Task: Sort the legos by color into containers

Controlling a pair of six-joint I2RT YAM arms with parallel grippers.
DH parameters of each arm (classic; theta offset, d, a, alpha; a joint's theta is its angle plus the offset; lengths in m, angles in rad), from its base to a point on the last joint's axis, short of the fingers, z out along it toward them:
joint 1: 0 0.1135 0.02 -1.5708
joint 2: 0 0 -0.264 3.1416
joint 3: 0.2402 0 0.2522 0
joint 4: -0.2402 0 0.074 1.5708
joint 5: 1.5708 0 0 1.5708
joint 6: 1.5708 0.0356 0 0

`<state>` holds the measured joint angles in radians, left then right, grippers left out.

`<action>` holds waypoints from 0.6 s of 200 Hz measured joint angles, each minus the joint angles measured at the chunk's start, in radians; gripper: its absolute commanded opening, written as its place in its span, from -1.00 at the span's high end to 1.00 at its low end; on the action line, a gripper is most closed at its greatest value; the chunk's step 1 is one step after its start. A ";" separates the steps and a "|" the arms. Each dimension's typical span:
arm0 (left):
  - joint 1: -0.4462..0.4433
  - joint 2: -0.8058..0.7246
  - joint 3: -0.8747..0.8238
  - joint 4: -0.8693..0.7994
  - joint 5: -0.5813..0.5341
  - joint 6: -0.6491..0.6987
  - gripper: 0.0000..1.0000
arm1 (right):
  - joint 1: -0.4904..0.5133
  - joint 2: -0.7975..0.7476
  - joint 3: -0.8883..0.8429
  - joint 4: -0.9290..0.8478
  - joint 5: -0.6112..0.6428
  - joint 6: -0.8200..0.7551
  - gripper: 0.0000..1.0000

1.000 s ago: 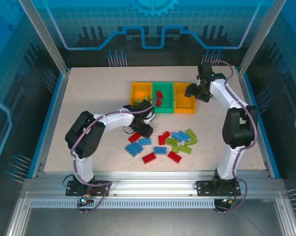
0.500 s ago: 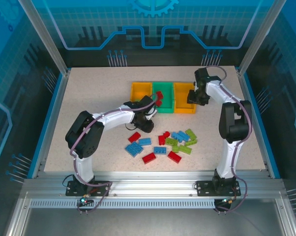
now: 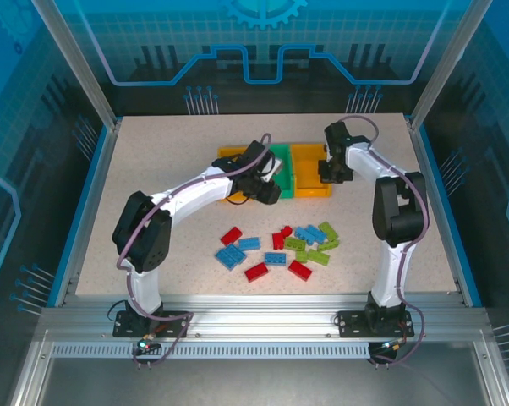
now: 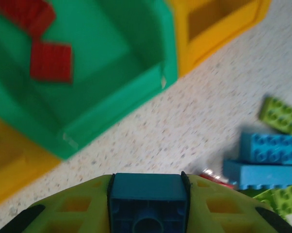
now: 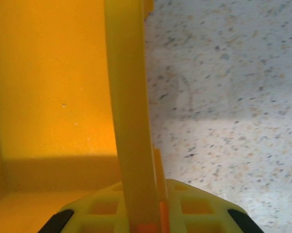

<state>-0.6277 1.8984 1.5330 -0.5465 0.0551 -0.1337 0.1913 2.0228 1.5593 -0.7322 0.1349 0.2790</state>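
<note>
Grip: left tool (image 4: 147,206) holds blue lego (image 4: 147,191), bottom cropped | right tool (image 5: 138,211) clamps yellow bin wall (image 5: 126,97).

Loose legos (image 3: 278,240) lie near 3 joined containers (image 3: 312,191).
</note>
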 measured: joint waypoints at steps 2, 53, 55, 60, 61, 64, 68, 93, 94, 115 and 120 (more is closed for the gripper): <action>0.000 0.000 0.006 0.002 0.003 -0.002 0.32 | 0.004 -0.002 -0.004 0.003 0.000 0.000 0.80; 0.000 0.078 0.158 0.065 0.061 -0.072 0.31 | 0.079 -0.059 -0.089 0.040 -0.003 0.026 0.77; 0.000 0.084 0.165 0.066 0.063 -0.074 0.30 | 0.080 -0.060 -0.090 0.040 -0.003 0.027 0.77; -0.001 0.100 0.180 0.069 0.068 -0.079 0.30 | 0.087 -0.063 -0.095 0.042 -0.003 0.032 0.76; -0.001 0.102 0.182 0.070 0.068 -0.079 0.30 | 0.088 -0.063 -0.095 0.043 -0.003 0.033 0.76; -0.001 0.114 0.192 0.072 0.070 -0.083 0.30 | 0.092 -0.064 -0.097 0.043 -0.003 0.035 0.76; -0.001 0.127 0.205 0.072 0.073 -0.088 0.30 | 0.096 -0.066 -0.100 0.045 -0.003 0.040 0.75; -0.005 0.206 0.265 0.078 0.081 -0.113 0.29 | 0.109 -0.076 -0.114 0.049 -0.008 0.073 0.58; -0.005 0.211 0.268 0.078 0.081 -0.113 0.29 | 0.109 -0.077 -0.115 0.050 -0.008 0.073 0.56; -0.006 0.267 0.300 0.079 0.081 -0.132 0.24 | 0.109 -0.092 -0.151 0.063 -0.039 0.118 0.18; -0.006 0.278 0.303 0.078 0.081 -0.135 0.22 | 0.109 -0.095 -0.163 0.065 -0.045 0.137 0.01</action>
<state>-0.6334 2.1769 1.8362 -0.4683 0.1360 -0.2687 0.3004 1.9274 1.3968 -0.6674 0.0895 0.4156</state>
